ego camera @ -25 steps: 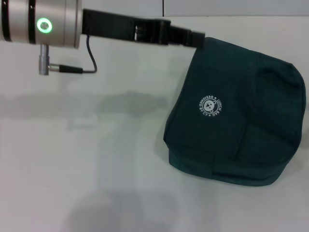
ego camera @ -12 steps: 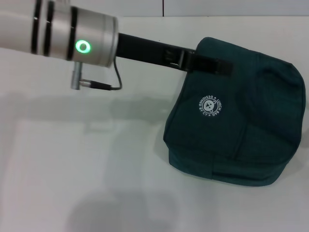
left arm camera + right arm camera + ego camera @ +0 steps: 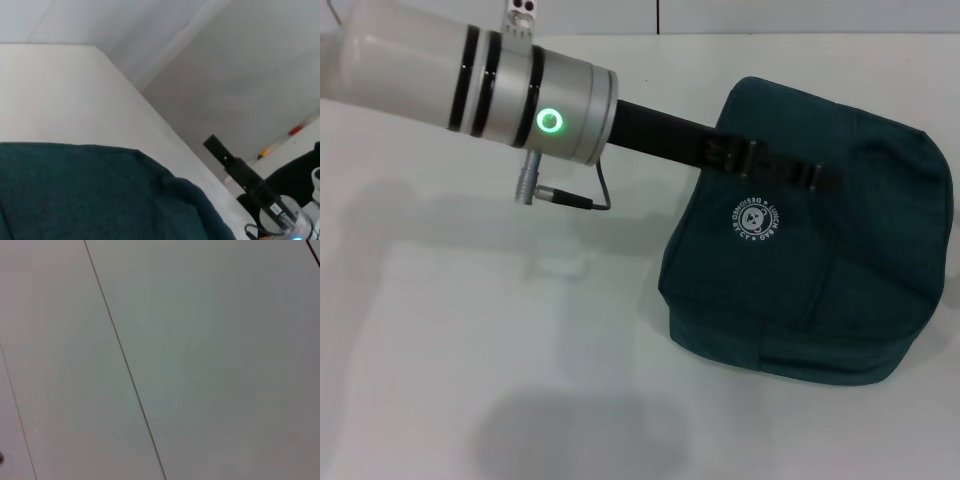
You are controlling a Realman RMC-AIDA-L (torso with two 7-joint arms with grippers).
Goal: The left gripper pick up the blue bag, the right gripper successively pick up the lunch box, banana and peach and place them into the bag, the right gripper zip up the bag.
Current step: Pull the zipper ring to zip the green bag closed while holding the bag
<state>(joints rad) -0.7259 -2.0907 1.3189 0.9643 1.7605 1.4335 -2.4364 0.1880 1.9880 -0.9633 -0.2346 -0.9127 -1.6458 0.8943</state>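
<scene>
On the white table (image 3: 470, 350) we find the blue bag (image 3: 820, 260) lying at the right, its round white logo (image 3: 753, 222) facing up. Our left gripper (image 3: 800, 175) reaches in from the far left over the bag's top; we cannot tell how far its fingers are open.

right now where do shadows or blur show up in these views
Head view: soft grey shadows of the left arm fall on the white table beneath it and beside the blue bag. Left wrist view: the bag's fabric looks soft. Right wrist view: only evenly lit pale panels.
</scene>
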